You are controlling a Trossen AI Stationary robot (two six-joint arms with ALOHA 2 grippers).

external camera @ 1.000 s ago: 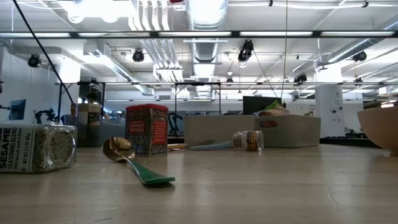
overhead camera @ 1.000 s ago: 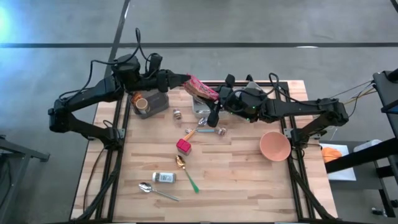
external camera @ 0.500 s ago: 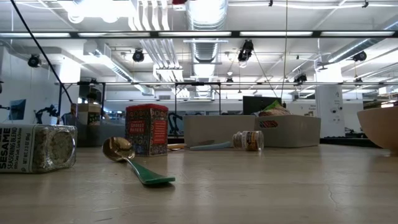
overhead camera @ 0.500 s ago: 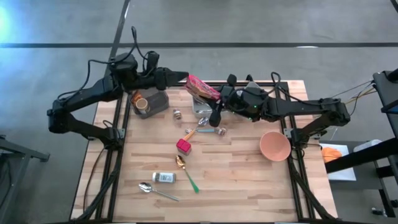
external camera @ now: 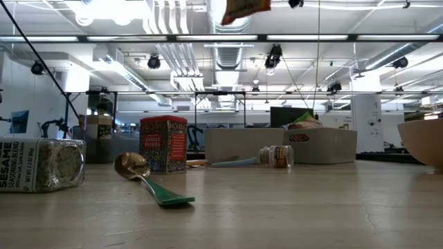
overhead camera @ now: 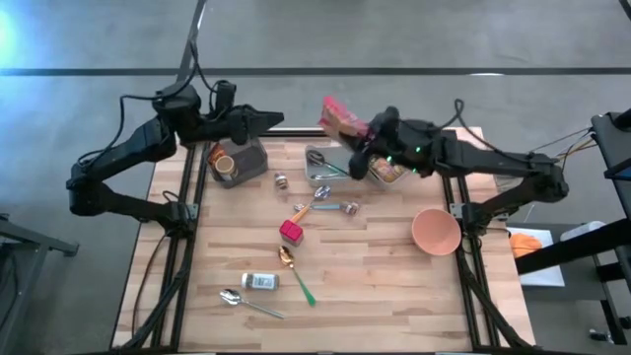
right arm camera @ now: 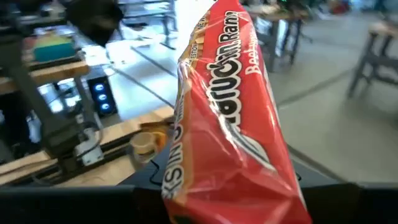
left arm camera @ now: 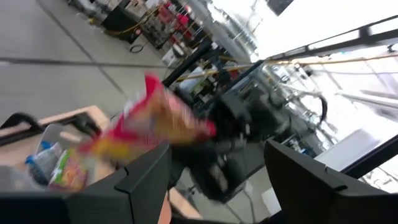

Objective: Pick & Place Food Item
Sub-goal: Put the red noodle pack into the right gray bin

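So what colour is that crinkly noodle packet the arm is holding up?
Red plastic noodle packet with white lettering; clearest in the right wrist view.

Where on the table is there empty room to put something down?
Bare wood lies in front of the bowl, right of the green spoon, and left of the red tin. The back edge is crowded: bins, cup.

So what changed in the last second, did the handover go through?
Yes: the left gripper let go of the ramen packet and pulled back to its own side, fingers open. The right gripper holds the packet alone and has moved it toward the far edge. The items on the table stayed put.
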